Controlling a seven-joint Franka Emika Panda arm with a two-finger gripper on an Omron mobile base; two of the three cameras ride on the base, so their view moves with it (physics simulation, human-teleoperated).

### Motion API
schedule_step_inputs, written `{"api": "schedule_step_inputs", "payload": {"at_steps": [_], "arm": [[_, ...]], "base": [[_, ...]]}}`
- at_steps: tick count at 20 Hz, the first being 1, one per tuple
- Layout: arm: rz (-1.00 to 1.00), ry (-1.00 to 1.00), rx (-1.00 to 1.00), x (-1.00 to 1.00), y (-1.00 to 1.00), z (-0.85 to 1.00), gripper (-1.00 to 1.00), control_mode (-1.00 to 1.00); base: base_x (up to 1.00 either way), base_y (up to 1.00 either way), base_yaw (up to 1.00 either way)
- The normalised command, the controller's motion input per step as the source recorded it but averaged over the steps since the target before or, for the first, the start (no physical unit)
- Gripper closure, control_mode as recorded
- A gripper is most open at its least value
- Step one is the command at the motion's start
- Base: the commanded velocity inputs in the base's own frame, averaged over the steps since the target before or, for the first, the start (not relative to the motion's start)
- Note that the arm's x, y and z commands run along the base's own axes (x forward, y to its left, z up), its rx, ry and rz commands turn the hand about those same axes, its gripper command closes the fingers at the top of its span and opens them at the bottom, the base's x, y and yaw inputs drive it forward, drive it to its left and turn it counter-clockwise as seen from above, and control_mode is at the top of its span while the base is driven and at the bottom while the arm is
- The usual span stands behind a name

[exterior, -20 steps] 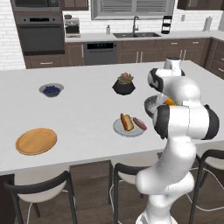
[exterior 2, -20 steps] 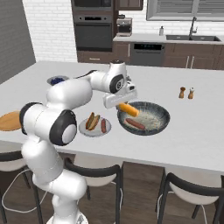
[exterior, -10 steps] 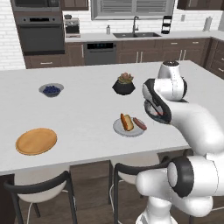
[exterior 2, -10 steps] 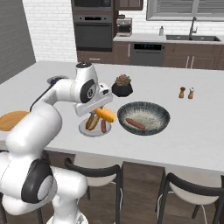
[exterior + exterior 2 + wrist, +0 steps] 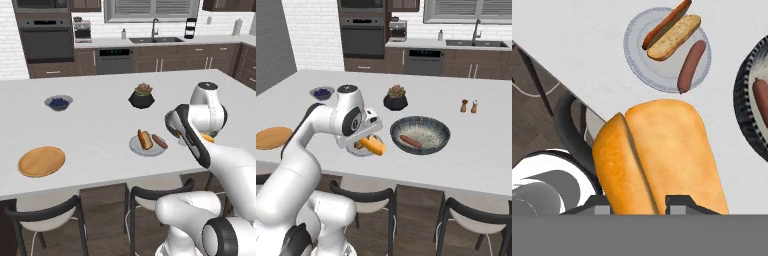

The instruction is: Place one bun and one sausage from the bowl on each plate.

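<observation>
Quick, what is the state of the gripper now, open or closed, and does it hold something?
Gripper: closed on a bun.

Arm folded back on itself, jaws closed on a bun

The white arm rises from the base, bends sharply at the elbow and brings its wrist low over the near edge of the worktop. The gripper (image 5: 372, 145) points down and forward, its jaws clamped on the bun (image 5: 374, 145), which sticks out past the fingertips (image 5: 679, 202) and hangs in the air.
</observation>
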Motion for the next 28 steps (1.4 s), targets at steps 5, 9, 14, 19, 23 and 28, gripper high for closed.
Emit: {"api": "schedule_step_inputs", "payload": {"at_steps": [5,9,14,19,23,28], "arm": [[0.00,0.00,0.00,0.00,0.01,0.00,1.00,-1.00],[0.00,0.00,0.00,0.00,0.13,-0.02,1.00,1.00],[0.00,0.00,0.00,0.00,0.00,0.00,1.00,1.00],[0.00,0.00,0.00,0.00,0.00,0.00,1.00,1.00],[0.00,0.00,0.00,0.00,0.00,0.00,1.00,1.00],[0.00,0.00,0.00,0.00,0.00,0.00,1.00,1.00]], "base": [[0.00,0.00,0.00],[-0.01,0.75,-0.01],[0.00,1.00,-0.02],[0.00,1.00,-0.01],[0.01,1.00,-0.05],[0.12,0.57,-0.02]]}}
